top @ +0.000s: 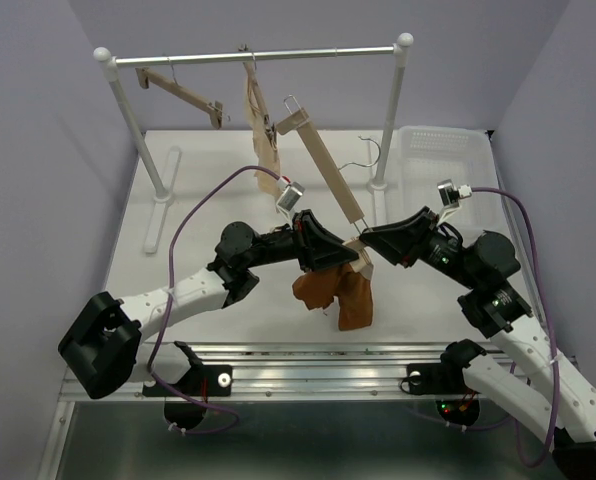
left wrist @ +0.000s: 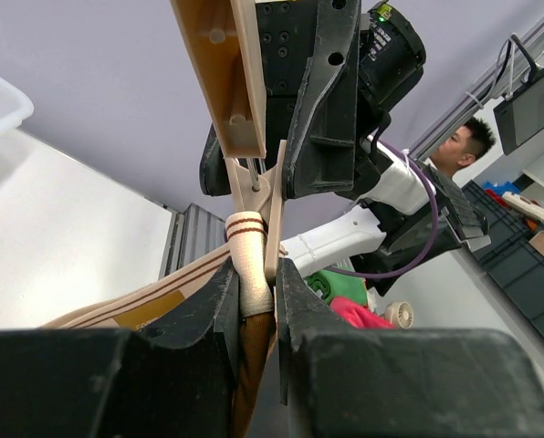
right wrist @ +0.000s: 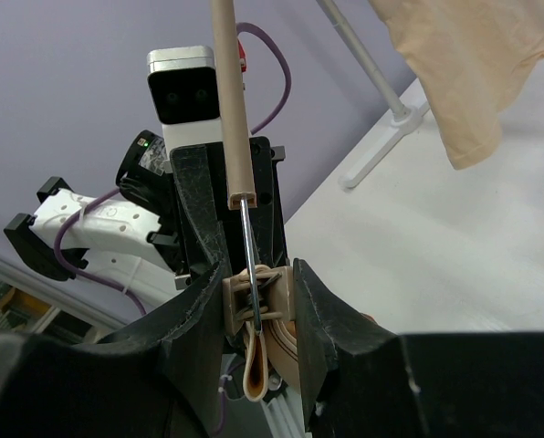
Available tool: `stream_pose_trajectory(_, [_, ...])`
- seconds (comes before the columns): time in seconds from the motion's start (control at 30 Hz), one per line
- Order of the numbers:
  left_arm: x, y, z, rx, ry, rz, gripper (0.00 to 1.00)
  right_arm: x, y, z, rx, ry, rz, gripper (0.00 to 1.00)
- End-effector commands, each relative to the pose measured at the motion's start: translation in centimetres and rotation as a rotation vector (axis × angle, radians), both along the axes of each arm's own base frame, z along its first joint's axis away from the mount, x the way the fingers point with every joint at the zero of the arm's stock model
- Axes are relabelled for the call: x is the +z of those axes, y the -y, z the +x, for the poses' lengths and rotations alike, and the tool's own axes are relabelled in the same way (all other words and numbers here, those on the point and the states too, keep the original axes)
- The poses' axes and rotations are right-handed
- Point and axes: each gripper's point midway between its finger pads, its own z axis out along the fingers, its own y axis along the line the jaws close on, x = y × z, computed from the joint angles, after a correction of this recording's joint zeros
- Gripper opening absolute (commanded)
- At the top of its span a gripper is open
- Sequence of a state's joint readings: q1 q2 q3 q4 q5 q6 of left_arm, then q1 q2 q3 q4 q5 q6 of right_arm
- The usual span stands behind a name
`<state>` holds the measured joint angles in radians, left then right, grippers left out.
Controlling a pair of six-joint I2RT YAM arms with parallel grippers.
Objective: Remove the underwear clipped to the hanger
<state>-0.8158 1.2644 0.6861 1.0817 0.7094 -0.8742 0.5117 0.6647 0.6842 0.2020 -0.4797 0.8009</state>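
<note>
Pinching underwear (top: pixel 330 286) in left gripper (left wrist: pixel 256 287), right gripper (right wrist: pixel 258 285) squeezing hanger clip (right wrist: pixel 272 294)

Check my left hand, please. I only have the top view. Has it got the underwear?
Observer: Yes. In the left wrist view the left hand is shut, its fingers pinching the underwear by its striped band, just under the hanger.
Operator: And the other side?
Observer: In the right wrist view the right hand has the clip between its pads, touching both sides.
Operator: Has the clip opened?
Observer: Can't tell. A fold of cloth hangs out below it.
</note>
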Motion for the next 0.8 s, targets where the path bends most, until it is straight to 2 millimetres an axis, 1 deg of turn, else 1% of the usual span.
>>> stream_pose_trajectory(0.0, [2.5, -0.3, -0.1, -0.003, 0.075, -0.071, 0.01, 1.3, 0.1, -0.5, 0.013, 0.047, 0.035, 0.27])
stream_pose_trajectory(0.03, [2.3, -0.2, 0.0, -0.001, 0.066, -0.063, 0.06, 1.5, 0.2, -0.4, 0.004, 0.049, 0.04, 0.26])
stream_pose_trajectory(0.07, [2.3, -0.2, 0.1, -0.001, 0.066, -0.06, 0.08, 1.5, 0.3, -0.2, -0.006, 0.045, 0.044, 0.23])
stream_pose_trajectory(0.17, [2.3, -0.2, 0.1, -0.001, 0.065, -0.06, 0.13, 1.8, 0.7, 0.2, -0.046, 0.035, 0.064, 0.19])
stream_pose_trajectory(0.27, [2.3, -0.3, 0.1, 0.003, 0.069, -0.059, 0.18, 2.0, 1.0, 0.5, -0.07, 0.033, 0.076, 0.18])
stream_pose_trajectory(0.4, [2.3, -0.3, 0.1, 0.006, 0.073, -0.056, 0.34, 2.0, 1.0, 0.7, -0.074, 0.024, 0.078, 0.14])
stream_pose_trajectory(0.43, [2.3, -0.3, 0.1, 0.005, 0.076, -0.056, 0.4, 2.1, 1.0, 0.8, -0.08, 0.023, 0.082, 0.11])
stream_pose_trajectory(0.47, [2.3, -0.3, 0.1, 0.005, 0.074, -0.054, 0.41, 2.0, 1.0, 0.8, -0.081, 0.018, 0.082, 0.1])
stream_pose_trajectory(0.57, [2.2, -0.3, 0.0, 0.001, 0.079, -0.052, 0.5, 2.2, 1.2, 0.9, -0.093, 0.021, 0.091, 0.05])
stream_pose_trajectory(0.6, [2.2, -0.3, 0.0, 0.0, 0.082, -0.05, 0.54, 2.3, 1.2, 1.0, -0.097, 0.025, 0.092, 0.02])
stream_pose_trajectory(0.63, [2.2, -0.4, 0.0, 0.0, 0.082, -0.05, 0.55, 2.4, 1.3, 1.0, -0.1, 0.029, 0.093, 0.01])
stream_pose_trajectory(0.77, [1.9, -0.4, -0.1, -0.005, 0.083, -0.039, 0.56, 2.6, 1.5, 1.1, -0.115, 0.029, 0.101, 0.01])
